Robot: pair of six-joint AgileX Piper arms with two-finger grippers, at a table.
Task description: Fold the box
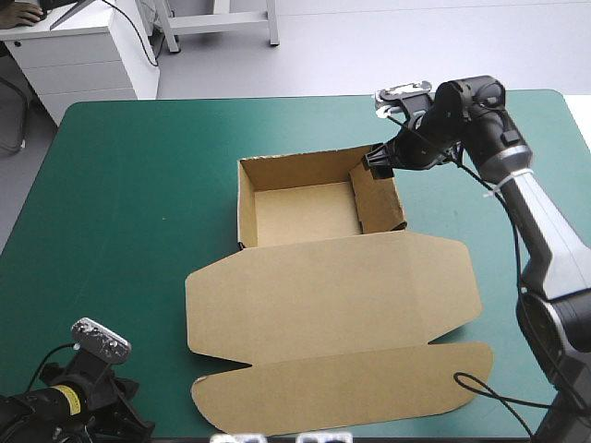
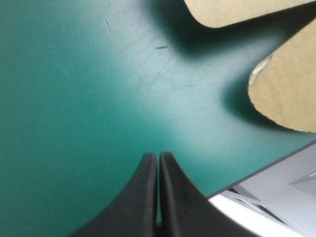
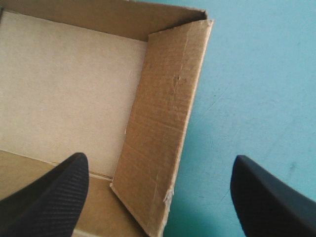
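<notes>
Left end effector (image 2: pixel 158 154) — fingertips out of sight in the high view; box (image 2: pixel 289 89) partly outside both wrist views

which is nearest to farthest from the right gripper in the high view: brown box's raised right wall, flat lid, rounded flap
1. brown box's raised right wall, at the right gripper
2. flat lid, mid-table
3. rounded flap, table's near edge

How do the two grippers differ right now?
The left gripper is shut, its fingers meeting in a point; the right gripper is open. The left one hangs over bare teal-green cover, apart from the box; the right one straddles the box's raised side wall, one finger inside the box, one outside. Both have black fingers, and neither grips anything.
</notes>
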